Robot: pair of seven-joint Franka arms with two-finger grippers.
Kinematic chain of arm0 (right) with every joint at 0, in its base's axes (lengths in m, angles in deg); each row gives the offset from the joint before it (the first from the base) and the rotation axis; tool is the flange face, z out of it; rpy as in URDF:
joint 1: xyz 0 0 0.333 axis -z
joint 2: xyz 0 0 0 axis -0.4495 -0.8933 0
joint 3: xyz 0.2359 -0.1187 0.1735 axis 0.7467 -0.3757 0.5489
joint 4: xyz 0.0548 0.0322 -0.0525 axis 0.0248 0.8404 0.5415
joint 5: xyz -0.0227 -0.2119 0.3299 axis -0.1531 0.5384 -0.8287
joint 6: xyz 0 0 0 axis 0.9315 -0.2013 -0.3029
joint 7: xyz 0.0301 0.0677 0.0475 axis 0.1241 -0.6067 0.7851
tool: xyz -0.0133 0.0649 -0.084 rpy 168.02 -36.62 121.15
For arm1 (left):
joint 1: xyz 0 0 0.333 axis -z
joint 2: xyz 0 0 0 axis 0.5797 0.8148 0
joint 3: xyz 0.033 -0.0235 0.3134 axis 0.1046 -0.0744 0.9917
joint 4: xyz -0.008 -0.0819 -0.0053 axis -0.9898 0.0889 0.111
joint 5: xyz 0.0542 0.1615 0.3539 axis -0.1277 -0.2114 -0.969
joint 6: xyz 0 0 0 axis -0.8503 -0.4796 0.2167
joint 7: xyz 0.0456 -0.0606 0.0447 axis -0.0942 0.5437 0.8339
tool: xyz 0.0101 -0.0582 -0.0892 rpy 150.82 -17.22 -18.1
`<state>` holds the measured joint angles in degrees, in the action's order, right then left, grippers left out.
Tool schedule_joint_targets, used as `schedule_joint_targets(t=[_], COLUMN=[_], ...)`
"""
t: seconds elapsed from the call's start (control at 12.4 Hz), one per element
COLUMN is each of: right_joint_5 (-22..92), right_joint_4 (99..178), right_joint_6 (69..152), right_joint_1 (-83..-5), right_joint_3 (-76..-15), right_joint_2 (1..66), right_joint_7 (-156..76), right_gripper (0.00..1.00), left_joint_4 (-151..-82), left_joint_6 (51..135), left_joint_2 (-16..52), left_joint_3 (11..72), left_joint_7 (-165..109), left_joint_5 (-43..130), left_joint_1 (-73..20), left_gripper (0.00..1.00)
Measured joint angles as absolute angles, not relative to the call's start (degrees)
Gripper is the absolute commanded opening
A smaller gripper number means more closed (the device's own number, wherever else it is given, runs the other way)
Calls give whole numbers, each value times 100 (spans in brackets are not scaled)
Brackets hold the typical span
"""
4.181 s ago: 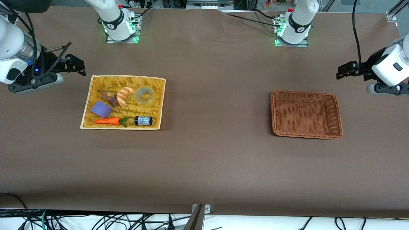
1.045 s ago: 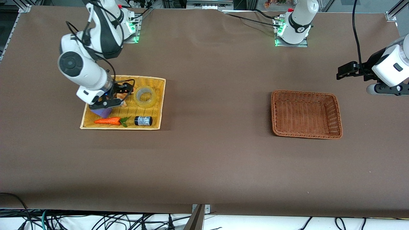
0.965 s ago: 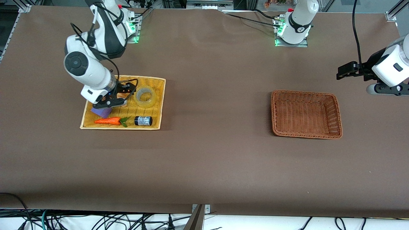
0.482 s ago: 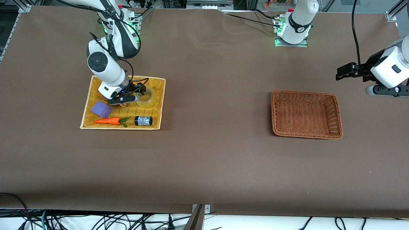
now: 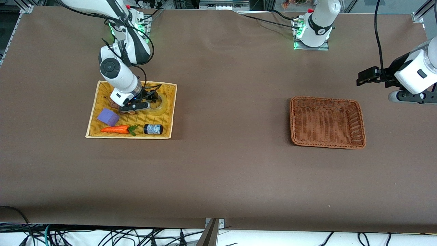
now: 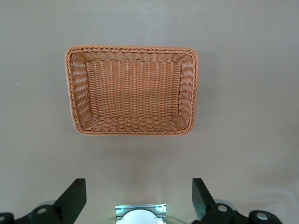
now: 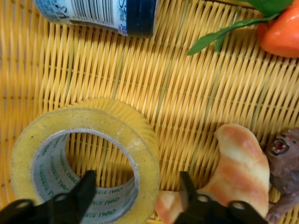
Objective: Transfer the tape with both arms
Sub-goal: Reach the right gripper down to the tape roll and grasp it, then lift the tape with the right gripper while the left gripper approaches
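Observation:
The tape (image 5: 163,104) lies flat in the yellow basket (image 5: 129,137) at the right arm's end of the table. My right gripper (image 5: 152,99) is low over it and open. In the right wrist view the right gripper (image 7: 137,187) straddles the wall of the tape (image 7: 140,149): one finger (image 7: 86,186) is inside the ring's hole and the other finger (image 7: 187,186) is outside, by the croissant (image 7: 240,163). The fingers are not closed on the tape. My left gripper (image 5: 367,77) waits open and empty in the air near the brown basket (image 5: 327,145). It also shows in the left wrist view (image 6: 138,198).
The yellow basket also holds a purple block (image 5: 108,117), a carrot (image 5: 116,129), a small dark jar (image 5: 153,129) and a brown toy animal (image 7: 287,158). The brown basket (image 6: 131,48) holds nothing.
My right arm has swung in from the table's end, crossed the yellow basket and lowered onto the tape. The left gripper has barely shifted.

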<state>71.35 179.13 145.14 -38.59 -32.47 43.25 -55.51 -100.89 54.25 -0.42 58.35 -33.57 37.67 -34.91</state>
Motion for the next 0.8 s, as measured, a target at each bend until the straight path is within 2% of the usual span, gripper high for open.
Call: schedule_joint_targets(t=[0.08, 0.56, 0.8], right_joint_5=[7135, 7138, 7201], right_joint_4=[17913, 17632, 16732], right_joint_6=[14550, 14518, 13255], right_joint_1=[-3859, -3851, -3851], right_joint_3=[-3246, -3244, -3239], right_joint_2=[4295, 4320, 4504], right_joint_7=[-5551, -5548, -5547], right_gripper=[0, 0, 0], left_joint_4=[-10089, -10097, -10130], left_joint_6=[5425, 5431, 5487], left_joint_2=[-38, 84, 419], left_joint_3=[5835, 5836, 5843], left_joint_7=[-3357, -3356, -3356], left_joint_5=[3768, 3768, 3768], left_joint_1=[-3491, -3492, -3513], left_gripper=[100, 100, 100])
